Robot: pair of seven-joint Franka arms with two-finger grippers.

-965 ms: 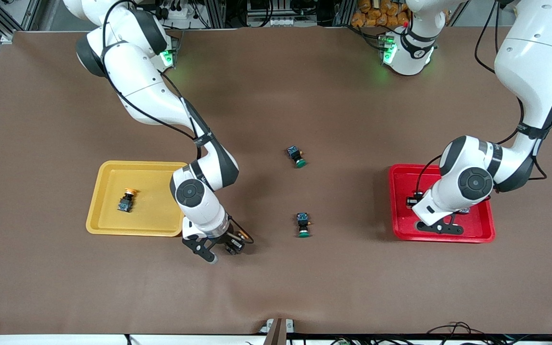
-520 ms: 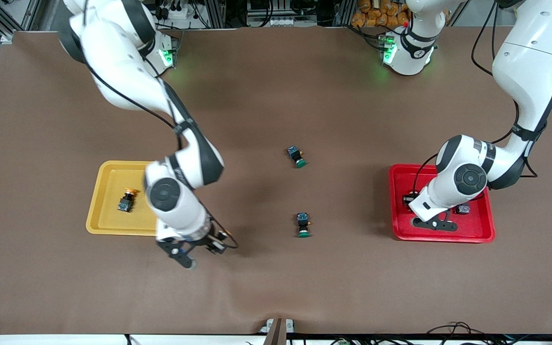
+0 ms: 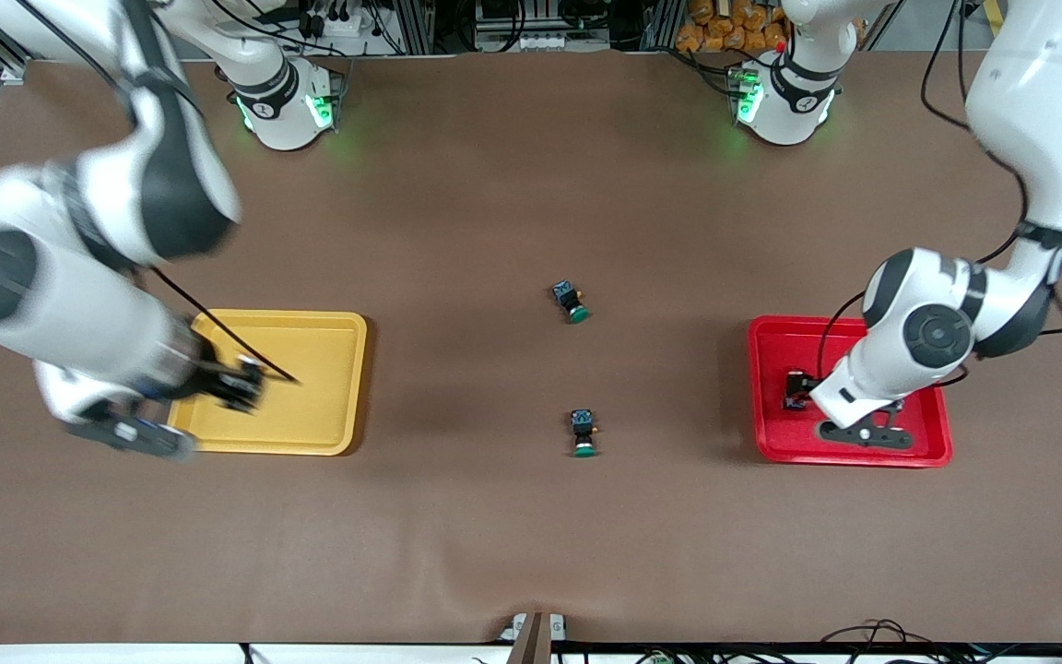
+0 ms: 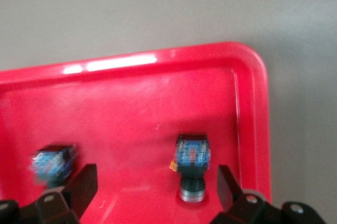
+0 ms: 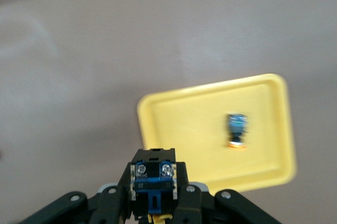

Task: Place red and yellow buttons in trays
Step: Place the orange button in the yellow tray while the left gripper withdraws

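My right gripper [image 5: 152, 203] is shut on a button [image 5: 152, 184] with a black-and-blue body and a bit of yellow below it. It hangs high over the yellow tray's [image 3: 328, 369] edge at the right arm's end [image 3: 139, 433]. A yellow-capped button [image 5: 237, 129] lies in that tray [image 5: 174, 113]; the arm hides it in the front view. My left gripper [image 4: 155, 192] is open, low over the red tray [image 4: 131, 108], also seen from the front [image 3: 863, 433]. Two buttons lie in the red tray [image 3: 771, 433], one between my fingers [image 4: 192, 161], one beside them [image 4: 52, 163].
Two green-capped buttons lie on the brown mat mid-table, one farther from the front camera [image 3: 571, 302] and one nearer [image 3: 584, 433]. The right arm's elbow [image 3: 61, 277] looms over the table's end beside the yellow tray.
The right arm rose and swung with its button from the mat beside the yellow tray toward the tray's other end. The left gripper shifted slightly over the red tray.
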